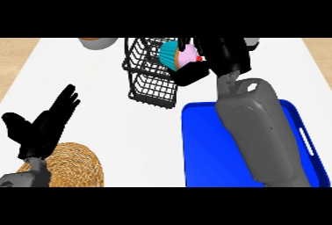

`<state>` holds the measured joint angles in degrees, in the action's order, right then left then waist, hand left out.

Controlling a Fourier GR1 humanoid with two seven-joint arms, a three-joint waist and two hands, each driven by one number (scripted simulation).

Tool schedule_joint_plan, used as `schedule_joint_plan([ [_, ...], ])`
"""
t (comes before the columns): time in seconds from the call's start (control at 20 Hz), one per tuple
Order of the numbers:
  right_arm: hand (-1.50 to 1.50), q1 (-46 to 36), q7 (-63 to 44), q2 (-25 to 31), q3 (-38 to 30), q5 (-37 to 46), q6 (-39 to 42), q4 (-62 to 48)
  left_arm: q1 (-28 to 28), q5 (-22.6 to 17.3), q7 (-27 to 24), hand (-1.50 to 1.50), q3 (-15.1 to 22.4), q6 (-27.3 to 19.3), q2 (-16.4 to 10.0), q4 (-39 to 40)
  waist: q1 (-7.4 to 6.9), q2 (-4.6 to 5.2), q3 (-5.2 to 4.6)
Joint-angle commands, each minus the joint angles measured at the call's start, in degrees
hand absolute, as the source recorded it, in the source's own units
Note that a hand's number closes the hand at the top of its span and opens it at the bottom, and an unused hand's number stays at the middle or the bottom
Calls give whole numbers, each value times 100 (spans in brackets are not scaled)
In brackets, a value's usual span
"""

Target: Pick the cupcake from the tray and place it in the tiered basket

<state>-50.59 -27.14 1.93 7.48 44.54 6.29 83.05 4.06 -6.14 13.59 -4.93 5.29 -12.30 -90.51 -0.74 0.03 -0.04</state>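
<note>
Now, cupcake on side, frosting rightward, in rt hand

White counter top lies under the left hand. Tan wood-grain strip beyond it, leftward; second tan strip rightward of the right hand.

My right forearm is a broad, smooth grey shell with rounded edges, narrowing to a slimmer grey wrist. My right hand is matte black and blocky. My left hand is black too, slender-fingered, on a grey left forearm.
</note>
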Motion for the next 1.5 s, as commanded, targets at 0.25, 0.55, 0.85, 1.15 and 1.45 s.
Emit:
schedule_joint_plan([
  [0.25, 150, -938, -194, -189, 63, -141, -550, -1732, 229, -22, -207, 0, -197, 172, -79, 381, -13, 18, 0],
  [0.55, 150, -1143, 99, -192, 255, -258, -1056, -2548, -23, -145, 161, 0, -223, 192, -62, -251, -23, 9, 2],
  [0.85, 150, -1230, 356, -192, 696, -261, -2064, -3473, -39, 245, 13, 0, 88, -40, 243, -138, -46, 16, 2],
  [1.15, 150, -1562, 544, -192, 961, -299, -3143, -4316, 394, 232, 34, 0, 38, -35, 261, 196, -93, 35, 1],
  [1.45, -150, -2112, 1267, -191, 595, -1116, -3852, -5158, 357, 106, -83, 0, -45, 220, 127, 247, -230, 79, -1],
])
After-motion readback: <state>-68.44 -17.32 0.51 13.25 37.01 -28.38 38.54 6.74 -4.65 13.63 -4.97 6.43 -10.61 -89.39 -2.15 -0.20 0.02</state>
